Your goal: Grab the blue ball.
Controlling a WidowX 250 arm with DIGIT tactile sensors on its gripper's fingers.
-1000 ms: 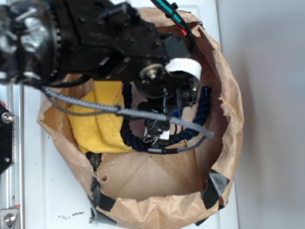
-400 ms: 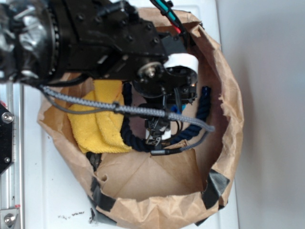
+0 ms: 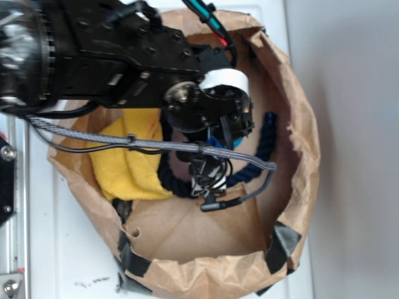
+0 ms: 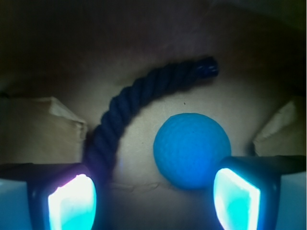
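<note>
Exterior view: bright, even light; white surface point(image 3: 56, 249) washed out, near-overexposed. Arm point(image 3: 93, 56) close to lens, soft-focus, glare on its metal at upper left. Paper bag point(image 3: 299, 156) interior shadowed under the arm.

Wrist view: dim, dark toward top corners. Fingertips point(image 4: 72, 203) glow cyan-white, overexposed, blurred. Blue ball point(image 4: 191, 149) ahead, fairly sharp.
</note>
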